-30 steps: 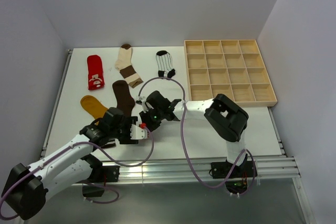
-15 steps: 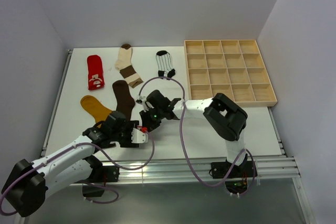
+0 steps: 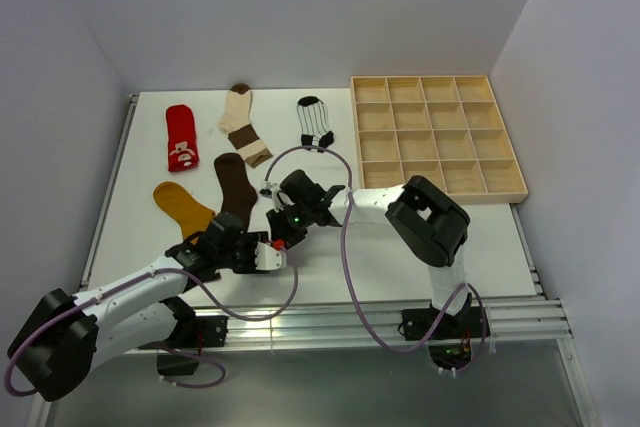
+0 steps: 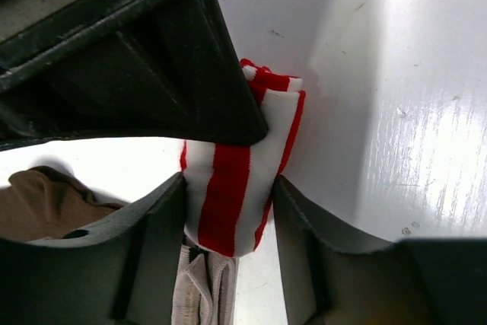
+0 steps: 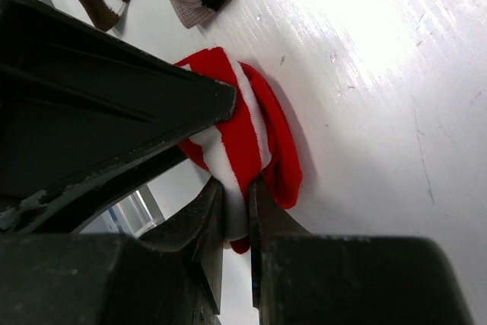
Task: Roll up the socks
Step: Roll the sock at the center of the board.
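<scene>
Near the front edge of the desk [image 3: 400, 257], a little left of its middle, the 2 grippers meet over the red-white striped sock [image 4: 228, 188]. This sock is bunched into a small thick fold and lies on the white surface. From above almost all of it is hidden under the fingers.

The right gripper [image 5: 236, 192] stands very narrow, and its 2 fingers pinch a fold of the striped sock between them. The left gripper [image 4: 228, 218] stands wider. Its fingers are on both sides of the same sock and touch it on each flank, but it is still closing and does not hold the sock yet.

Well apart from them, 5 other socks lie flat on the left half of the desk. The dark brown sock [image 3: 235, 187] is closest, just behind the left gripper, and the mustard sock [image 3: 180, 205] is beside it toward the left edge. Along the back edge lie the red sock with white pattern [image 3: 181, 137], the cream-and-brown sock [image 3: 243, 125] and the white sock with black stripes [image 3: 315, 123].

At the back right corner rests a wooden tray [image 3: 440, 194] with 16 compartments.
</scene>
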